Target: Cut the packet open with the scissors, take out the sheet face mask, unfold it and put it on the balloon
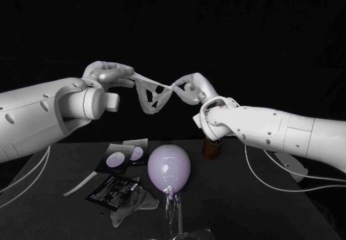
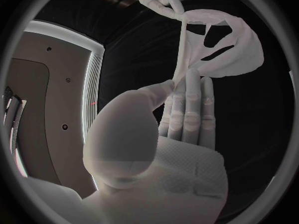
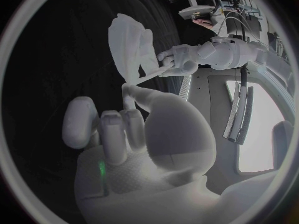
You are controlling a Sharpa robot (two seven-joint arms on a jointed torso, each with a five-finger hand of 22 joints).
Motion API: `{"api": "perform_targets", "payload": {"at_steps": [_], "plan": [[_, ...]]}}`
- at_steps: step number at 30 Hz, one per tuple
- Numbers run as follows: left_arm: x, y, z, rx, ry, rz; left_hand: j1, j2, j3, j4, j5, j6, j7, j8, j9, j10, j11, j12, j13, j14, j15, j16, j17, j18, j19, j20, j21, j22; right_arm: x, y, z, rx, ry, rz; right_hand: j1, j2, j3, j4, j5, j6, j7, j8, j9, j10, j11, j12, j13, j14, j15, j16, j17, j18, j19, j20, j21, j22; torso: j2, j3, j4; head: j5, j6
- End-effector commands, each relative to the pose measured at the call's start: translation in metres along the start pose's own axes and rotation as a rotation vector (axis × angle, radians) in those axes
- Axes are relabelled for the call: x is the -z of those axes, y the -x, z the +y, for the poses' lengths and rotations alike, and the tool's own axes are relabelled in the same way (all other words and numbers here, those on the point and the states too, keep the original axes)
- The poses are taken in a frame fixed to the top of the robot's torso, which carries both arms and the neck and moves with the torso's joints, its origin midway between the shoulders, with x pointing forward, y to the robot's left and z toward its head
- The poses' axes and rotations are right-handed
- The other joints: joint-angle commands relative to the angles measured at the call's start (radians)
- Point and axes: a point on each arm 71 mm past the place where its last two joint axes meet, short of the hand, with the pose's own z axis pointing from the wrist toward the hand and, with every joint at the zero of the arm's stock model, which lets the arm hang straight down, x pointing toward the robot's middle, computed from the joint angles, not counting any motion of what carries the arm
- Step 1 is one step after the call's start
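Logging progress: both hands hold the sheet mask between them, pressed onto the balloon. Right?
Not pressed on. The left hand and right hand hold the sheet mask between them, but up in the air, apart from the balloon, as the head view shows.

The right hand (image 3: 140,134) holds one edge of the sheet face mask (image 3: 127,42) at a fingertip, with its other fingers standing side by side just beside it. The pale mask spreads out against the dark background. A thin stretched strip of it runs across to the left hand (image 3: 177,59), which pinches the other edge.
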Motion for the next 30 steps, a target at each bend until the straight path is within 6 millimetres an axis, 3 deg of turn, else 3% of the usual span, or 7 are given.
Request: {"api": "perform_targets", "payload": {"at_steps": [1,9,15,22,30], "plan": [[-0.001,-0.003,0.003,-0.022,0.006,0.010,0.009,0.000,0.003,0.000,0.004,0.009,-0.001,0.007,0.001,0.013,-0.005,0.003,0.002,0.003,-0.005,-0.007,0.002,0.010,-0.004,0.000,0.005,0.001,-0.002,0.003,0.007,-0.010,0.018,-0.002,0.007,0.000,0.005,-0.002,0.006,0.009,-0.002,0.005,0.002,0.067,-0.007,0.004,0.198,0.105,-0.007,0.004,0.263,0.008,0.004,-0.002,0.000,0.001,-0.003,0.0017,0.0017,-0.001,-0.001],[0.000,-0.005,0.027,-0.042,0.063,0.020,0.008,0.000,0.003,0.001,0.004,0.010,-0.001,0.007,0.001,0.014,-0.005,0.003,0.002,0.003,-0.005,-0.007,0.002,0.010,-0.004,0.000,0.005,0.001,-0.015,0.024,0.029,-0.013,0.072,-0.044,0.007,0.000,0.005,-0.003,0.006,0.009,-0.002,0.005,0.002,0.067,-0.007,0.003,0.198,0.105,-0.008,0.004,0.263,0.007,0.006,-0.002,0.002,0.004,-0.001,-0.0009,-0.0053,-0.007,0.001],[0.003,-0.005,0.035,-0.041,0.083,0.036,0.008,0.000,0.003,0.001,0.005,0.010,-0.001,0.007,0.001,0.014,-0.005,0.002,0.002,0.003,-0.005,-0.007,0.002,0.010,-0.004,0.000,0.005,0.001,-0.019,0.025,0.030,-0.013,0.063,-0.030,0.007,0.000,0.005,-0.003,0.006,0.009,-0.002,0.005,0.002,0.068,-0.007,0.005,0.199,0.105,-0.008,0.004,0.263,0.007,0.007,-0.002,0.003,0.005,-0.002,-0.0006,0.0020,-0.009,-0.001],[0.010,-0.013,0.039,-0.031,0.102,0.075,0.006,0.000,0.002,0.002,0.005,0.010,0.000,0.006,0.001,0.014,-0.005,0.002,0.002,0.003,-0.004,-0.008,0.003,0.009,-0.005,0.001,0.005,0.001,-0.020,0.020,0.030,-0.009,0.046,-0.009,0.007,0.000,0.005,-0.003,0.006,0.010,-0.002,0.005,0.002,0.068,-0.007,0.005,0.199,0.105,-0.008,0.004,0.263,0.007,0.006,-0.002,0.002,0.003,0.000,-0.0004,-0.0026,-0.004,0.004],[0.014,-0.014,0.044,-0.023,0.123,0.099,-0.001,0.000,0.001,0.011,0.005,0.005,0.002,-0.001,0.001,0.011,-0.003,0.000,0.001,0.005,-0.003,-0.009,0.007,0.008,-0.007,0.004,0.003,0.000,-0.021,0.019,0.029,-0.001,0.038,-0.010,0.007,0.000,0.005,-0.003,0.006,0.010,-0.002,0.005,0.002,0.067,-0.007,0.004,0.198,0.105,-0.008,0.004,0.263,0.008,0.004,-0.002,0.000,0.001,0.000,0.0009,-0.0023,-0.003,0.005]]}}
